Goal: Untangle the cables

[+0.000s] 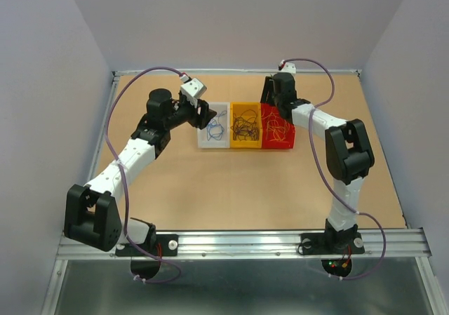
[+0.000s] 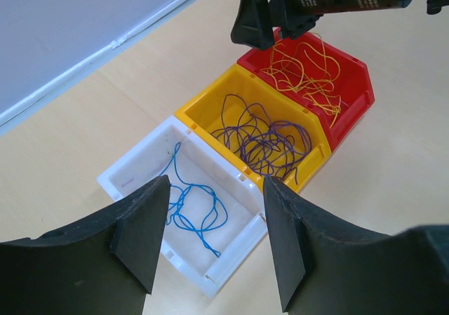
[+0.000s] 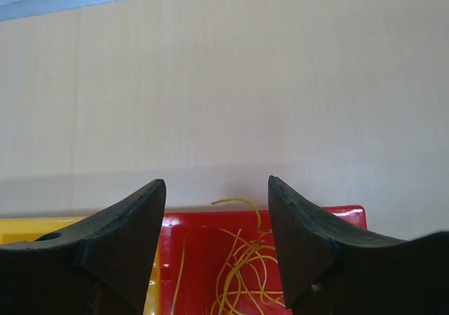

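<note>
Left wrist view: the cables lie in 3 bins on the counter. Left fingers and right fingers stand open, empty. Strands seem light, springy; pinch 1 raised loop.

A robotics lab test cell: plain pale grey wall panels enclose a light wooden worktop at nine, twelve and three o'clock. At six o'clock, a white-and-black left arm and right arm are bolted to an aluminium rail.
</note>
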Tool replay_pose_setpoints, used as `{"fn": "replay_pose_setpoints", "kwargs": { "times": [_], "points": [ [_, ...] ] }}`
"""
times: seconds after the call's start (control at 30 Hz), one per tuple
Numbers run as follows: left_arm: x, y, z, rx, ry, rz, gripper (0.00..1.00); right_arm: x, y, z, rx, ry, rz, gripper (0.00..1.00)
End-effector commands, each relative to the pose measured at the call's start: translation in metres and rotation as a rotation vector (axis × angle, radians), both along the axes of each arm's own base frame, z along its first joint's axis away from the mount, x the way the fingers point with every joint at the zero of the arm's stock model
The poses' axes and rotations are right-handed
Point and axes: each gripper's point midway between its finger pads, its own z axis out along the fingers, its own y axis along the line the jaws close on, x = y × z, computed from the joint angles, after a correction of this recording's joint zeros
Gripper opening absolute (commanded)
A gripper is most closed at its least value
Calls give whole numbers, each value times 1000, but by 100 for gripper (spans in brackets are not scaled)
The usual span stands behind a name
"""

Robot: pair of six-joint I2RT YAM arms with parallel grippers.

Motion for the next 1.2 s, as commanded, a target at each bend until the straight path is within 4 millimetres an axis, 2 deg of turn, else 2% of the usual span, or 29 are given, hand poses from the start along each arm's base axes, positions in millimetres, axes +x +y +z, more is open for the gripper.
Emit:
{"fn": "replay_pose_setpoints", "kwargs": {
  "times": [0.0, 0.13, 0.3, 0.37, 0.47, 0.73, 0.93, 1.17],
  "points": [
    [2, 2, 12, -7, -63, 0, 67, 15, -1, 26, -8, -57, 1, 64],
    [3, 2, 9, -2, -58, -2, 67, 12, -5, 16, -32, -39, -10, 60],
    [3, 2, 9, 0, -61, -2, 67, 8, -6, 8, -34, -21, -8, 33],
    [3, 3, 10, 0, -65, 0, 67, 5, -6, 6, -32, -14, -3, 27],
    [2, 3, 11, 1, -67, 3, 67, 1, -7, 6, -29, -12, -5, 27],
    [3, 4, 10, 3, -68, 1, 67, -16, -12, 2, -27, 10, 0, 18],
    [2, 3, 10, 1, -68, -3, 67, -31, -16, -15, -22, 49, -6, 10],
    [1, 2, 8, 0, -62, -6, 67, -40, -20, -47, -21, 96, -25, 9]
  ]
}}
